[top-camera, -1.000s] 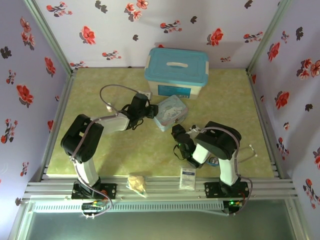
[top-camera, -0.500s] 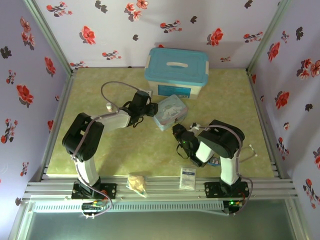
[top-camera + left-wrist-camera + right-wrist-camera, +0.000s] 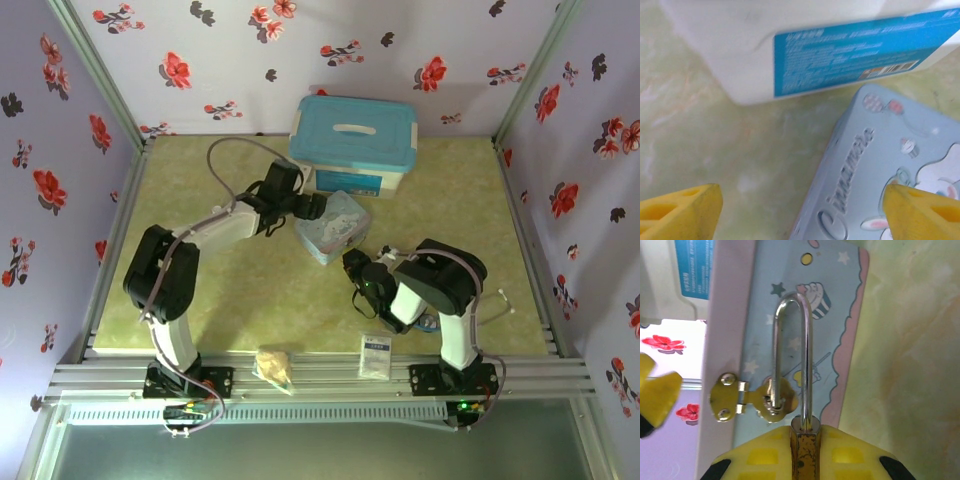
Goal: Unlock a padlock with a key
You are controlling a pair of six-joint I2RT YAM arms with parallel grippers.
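At the near edge of the table [image 3: 200, 200], a crumpled beige item [image 3: 275, 366] is seen lying on the rail between the two arm bases. Further back, the left arm is stretched across the table, and the left gripper [image 3: 313, 207] is held above the left edge of the pastel tin [image 3: 338, 228]. In the left wrist view this gripper [image 3: 800, 212] is spread wide with nothing held. One yellow fingertip [image 3: 682, 210] is seen above bare table, and the other is seen above the tin's [image 3: 880, 165] printed lid. Just behind the tin, a white storage box [image 3: 353, 140] with a blue lid is set, and its blue label [image 3: 850, 55] is shown close to the tin's corner.

To the right of the tin, the right gripper [image 3: 358, 272] is pointed at the tin's near side. In the right wrist view, the right gripper [image 3: 804, 465] is closed on the padlock [image 3: 804, 445], whose brass body is pinched between the yellow pads. The silver shackle [image 3: 808, 365] is passed through the brass hasp [image 3: 740, 400] on the tin's [image 3: 835, 330] side, so the padlock is hung on the tin's clasp. A small white packet [image 3: 375, 355] is laid on the near edge beside the right arm's base.
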